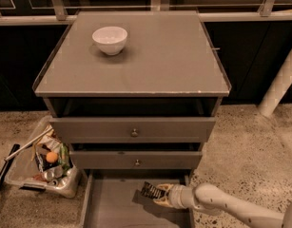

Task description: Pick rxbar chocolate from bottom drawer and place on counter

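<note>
Camera view shows the pale gripper [160, 196] low in the wide grey bottom drawer [112, 208], jaws closed on the small black rxbar chocolate wrapper [150, 191]. Lifting it onto the glossy grey counter surface [155, 56] is not done yet.

Robot lab (gripper [158, 194] in bottom drawer [112, 208])

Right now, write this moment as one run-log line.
phase: lift | gripper: in bottom drawer, shut on rxbar chocolate | counter: holds white bowl, bar not yet placed
</note>
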